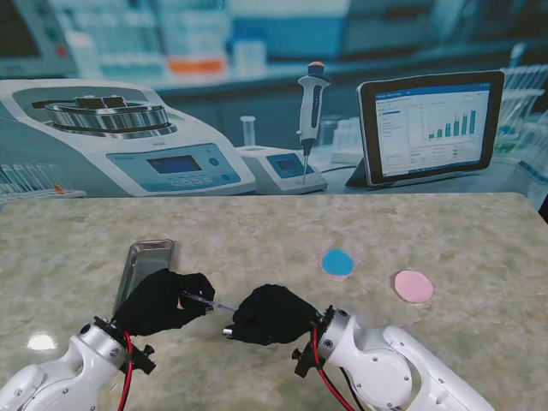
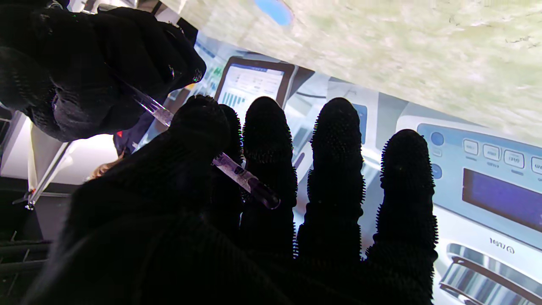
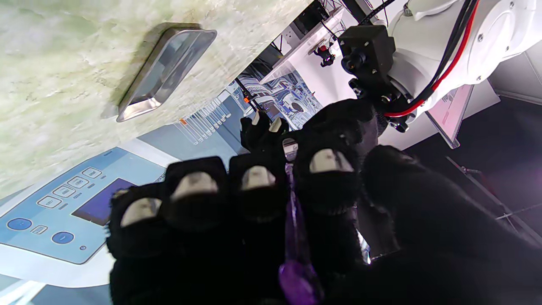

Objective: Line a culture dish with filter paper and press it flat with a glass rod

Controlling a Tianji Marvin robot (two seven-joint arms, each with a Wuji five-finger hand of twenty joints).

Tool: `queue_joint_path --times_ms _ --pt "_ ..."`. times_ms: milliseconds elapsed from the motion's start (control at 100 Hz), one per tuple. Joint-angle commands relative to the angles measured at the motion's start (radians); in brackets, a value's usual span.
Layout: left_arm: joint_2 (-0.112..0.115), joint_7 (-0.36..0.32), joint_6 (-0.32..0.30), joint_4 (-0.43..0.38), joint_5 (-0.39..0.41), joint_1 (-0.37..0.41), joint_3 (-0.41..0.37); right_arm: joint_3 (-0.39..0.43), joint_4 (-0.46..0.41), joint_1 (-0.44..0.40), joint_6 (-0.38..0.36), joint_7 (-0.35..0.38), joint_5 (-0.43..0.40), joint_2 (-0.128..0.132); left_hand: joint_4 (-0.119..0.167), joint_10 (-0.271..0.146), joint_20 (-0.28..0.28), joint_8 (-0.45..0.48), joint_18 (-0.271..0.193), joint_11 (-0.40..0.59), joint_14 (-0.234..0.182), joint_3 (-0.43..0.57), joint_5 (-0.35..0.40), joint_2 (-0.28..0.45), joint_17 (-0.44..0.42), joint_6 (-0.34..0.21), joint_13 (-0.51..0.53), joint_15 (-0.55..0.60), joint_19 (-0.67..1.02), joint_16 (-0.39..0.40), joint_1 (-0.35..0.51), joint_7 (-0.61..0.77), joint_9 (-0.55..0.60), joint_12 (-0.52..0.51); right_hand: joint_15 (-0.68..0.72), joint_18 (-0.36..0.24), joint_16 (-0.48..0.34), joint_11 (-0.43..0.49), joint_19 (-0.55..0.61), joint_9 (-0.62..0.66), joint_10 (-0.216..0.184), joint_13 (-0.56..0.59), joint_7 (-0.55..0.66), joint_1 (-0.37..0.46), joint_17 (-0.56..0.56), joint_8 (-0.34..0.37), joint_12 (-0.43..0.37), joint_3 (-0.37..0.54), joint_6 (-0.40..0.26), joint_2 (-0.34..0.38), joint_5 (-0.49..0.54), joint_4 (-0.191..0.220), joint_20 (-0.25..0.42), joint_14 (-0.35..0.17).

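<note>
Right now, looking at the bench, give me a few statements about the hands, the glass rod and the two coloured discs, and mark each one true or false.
1. Both hands are on the glass rod. True: the left hand and the right hand each grip an end.
2. The rod is pressing the blue disc. False: the rod is held apart from it, nearer to me.
3. The pink disc lies right of the blue one. True.
4. The metal tray holds both discs. False: they lie on the table.
</note>
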Motion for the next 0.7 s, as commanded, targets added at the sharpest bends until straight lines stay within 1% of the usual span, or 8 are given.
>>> queue_joint_path --times_ms 0,250,390,450,500,550,640,690 --pt "-0.001 -0.004 0.005 -0.003 -0.005 0.006 0.002 -0.005 -0.003 -0.009 0.009 -0.004 -0.004 -0.007 0.077 0.005 0.044 -0.016 0.034 0.005 0.018 -0.014 0.031 0.083 -0.018 -0.033 0.011 -0.003 0.033 0.004 0.093 0.080 -0.008 -0.020 0.101 -0.012 0.032 0.070 0.105 0.047 -0.027 0.065 0.061 -0.039 0.021 0.042 0.063 0.017 0.009 0.010 0.058 0.052 0.034 -0.012" --pt "0.000 -0.017 0.003 -0.005 -0.025 0.006 0.000 -0.004 -0.006 -0.015 0.025 -0.020 -0.007 -0.011 0.122 0.037 0.037 -0.184 0.026 -0.113 0.025 -0.164 0.014 0.137 -0.047 0.009 -0.034 -0.102 0.005 -0.038 0.165 0.015 -0.051 -0.080 0.166 -0.006 0.074 0.139 0.135 0.086 -0.036 0.103 0.151 -0.078 0.046 0.097 0.168 0.022 -0.013 0.009 0.119 0.118 0.074 -0.054" --pt "0.003 -0.040 0.003 -0.010 -0.047 0.011 -0.006 0.001 -0.009 -0.019 0.034 -0.027 -0.019 -0.012 0.142 0.068 0.017 -0.224 0.011 -0.358 0.016 -0.218 -0.041 0.145 -0.094 0.065 -0.117 -0.262 -0.061 -0.106 0.153 -0.170 -0.129 -0.151 0.200 -0.008 0.089 0.168 0.161 0.108 -0.045 0.132 0.183 -0.096 0.076 0.114 0.203 0.022 -0.026 0.003 0.148 0.137 0.085 -0.075" --pt "0.004 -0.045 0.001 -0.010 -0.049 0.013 -0.008 0.003 -0.009 -0.021 0.038 -0.034 -0.025 -0.013 0.129 0.097 0.004 -0.224 0.006 -0.400 0.010 -0.142 -0.065 0.118 -0.112 0.088 -0.153 -0.328 -0.096 -0.133 0.083 -0.254 -0.205 -0.238 0.211 -0.007 0.093 0.177 0.171 0.118 -0.046 0.145 0.199 -0.099 0.088 0.122 0.215 0.023 -0.025 -0.003 0.152 0.145 0.087 -0.078" --pt "0.004 -0.050 -0.001 -0.010 -0.050 0.015 -0.011 0.004 -0.009 -0.023 0.042 -0.042 -0.030 -0.015 0.120 0.106 -0.015 -0.216 -0.001 -0.407 0.000 0.013 -0.085 0.104 -0.132 0.113 -0.193 -0.401 -0.141 -0.169 -0.058 -0.345 -0.285 -0.389 0.220 -0.007 0.097 0.183 0.178 0.125 -0.046 0.154 0.214 -0.103 0.097 0.127 0.223 0.026 -0.025 -0.008 0.154 0.152 0.088 -0.080" --pt "0.005 -0.051 -0.004 -0.010 -0.051 0.015 -0.012 0.005 -0.009 -0.025 0.044 -0.052 -0.039 -0.017 0.167 0.107 -0.028 -0.217 -0.004 -0.452 -0.006 0.133 -0.115 0.115 -0.147 0.134 -0.226 -0.460 -0.175 -0.198 -0.182 -0.415 -0.341 -0.448 0.230 -0.005 0.100 0.191 0.191 0.137 -0.050 0.170 0.233 -0.108 0.114 0.129 0.232 0.031 -0.027 -0.013 0.156 0.158 0.090 -0.084" --pt "0.006 -0.060 -0.012 -0.010 -0.056 0.018 -0.018 0.008 -0.009 -0.026 0.047 -0.059 -0.052 -0.017 0.172 0.103 -0.069 -0.244 -0.012 -0.532 -0.021 0.183 -0.194 0.087 -0.205 0.149 -0.316 -0.583 -0.283 -0.254 -0.302 -0.514 -0.468 -0.516 0.245 -0.006 0.103 0.199 0.211 0.160 -0.055 0.193 0.265 -0.116 0.144 0.126 0.244 0.038 -0.030 -0.022 0.159 0.168 0.084 -0.092" --pt "0.007 -0.065 -0.019 -0.009 -0.061 0.019 -0.022 0.009 -0.010 -0.027 0.049 -0.062 -0.055 -0.018 0.169 0.100 -0.092 -0.269 -0.019 -0.571 -0.028 0.126 -0.242 0.121 -0.241 0.154 -0.372 -0.653 -0.354 -0.290 -0.328 -0.565 -0.547 -0.548 0.262 -0.003 0.113 0.203 0.224 0.172 -0.057 0.193 0.281 -0.118 0.164 0.120 0.250 0.041 -0.029 -0.024 0.161 0.171 0.079 -0.095"
